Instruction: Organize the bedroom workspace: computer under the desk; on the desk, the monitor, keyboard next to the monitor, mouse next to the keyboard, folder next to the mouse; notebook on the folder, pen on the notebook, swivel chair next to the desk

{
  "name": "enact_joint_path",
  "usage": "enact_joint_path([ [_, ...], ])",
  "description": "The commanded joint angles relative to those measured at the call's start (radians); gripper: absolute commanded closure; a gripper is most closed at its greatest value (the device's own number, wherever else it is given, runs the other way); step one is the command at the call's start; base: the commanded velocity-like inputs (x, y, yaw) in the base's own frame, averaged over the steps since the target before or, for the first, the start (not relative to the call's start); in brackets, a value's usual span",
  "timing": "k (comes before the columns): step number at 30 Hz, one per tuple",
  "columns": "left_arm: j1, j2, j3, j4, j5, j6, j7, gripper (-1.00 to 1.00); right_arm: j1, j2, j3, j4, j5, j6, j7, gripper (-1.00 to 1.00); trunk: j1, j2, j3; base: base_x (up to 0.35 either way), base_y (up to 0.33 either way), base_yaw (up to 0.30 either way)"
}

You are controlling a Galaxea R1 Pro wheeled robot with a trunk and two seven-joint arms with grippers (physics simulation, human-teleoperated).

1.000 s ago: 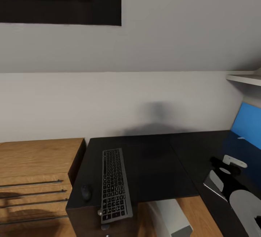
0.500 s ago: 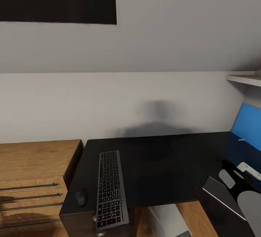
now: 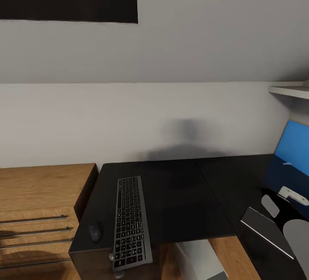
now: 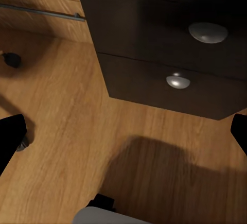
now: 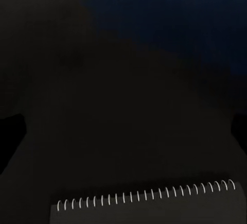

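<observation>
Starting at the far left of the head view, a wooden dresser (image 3: 38,203) with thin metal drawer handles stands against a pale wall, touching the side of a black desk (image 3: 180,194). Near the desk's left front corner lies a small dark mouse (image 3: 95,231), and just beside it, to its right, a grey keyboard (image 3: 130,222) lies lengthwise with its near end jutting past the desk's front edge. Below the desk's front edge, a pale grey computer (image 3: 201,258) box shows on the wood floor. Further right, the bright blue screen of the monitor (image 3: 294,145) stands at the desk's far right end. At the lower right corner, a dark notebook (image 3: 266,228) lies on the desk beside the right arm. In the right wrist view, the notebook's white spiral binding (image 5: 149,195) sits below the two spread dark fingertips, and the right gripper is open and empty above the black desk. In the left wrist view, the left gripper (image 4: 123,134) has its fingers spread wide apart, with nothing between them, over the wood floor (image 4: 67,126) before dark drawers with round silver knobs (image 4: 178,81).
</observation>
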Motion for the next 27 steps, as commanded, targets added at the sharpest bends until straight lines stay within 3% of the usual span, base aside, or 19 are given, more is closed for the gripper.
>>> enact_joint_path([
  [1, 0.0, 0.0, -0.003, -0.001, 0.011, -0.006, 0.004, -1.0, -0.001, -0.001, 0.0, -0.003, -0.006, 0.009, -0.004, -1.0, 0.004, -0.008, -0.004, 0.0, 0.0, 0.0],
  [16, 0.0, 0.0, -0.004, -0.001, 0.011, -0.006, 0.004, -1.0, -0.003, -0.011, -0.001, -0.074, -0.006, 0.241, -0.004, -1.0, 0.062, -0.113, -0.051, 0.0, 0.0, 0.0],
  [27, 0.0, 0.0, -0.004, -0.001, 0.011, -0.006, 0.004, -1.0, -0.003, -0.011, -0.011, -0.091, -0.016, 0.259, -0.004, -1.0, 0.104, -0.19, -0.086, 0.0, 0.0, 0.0],
])
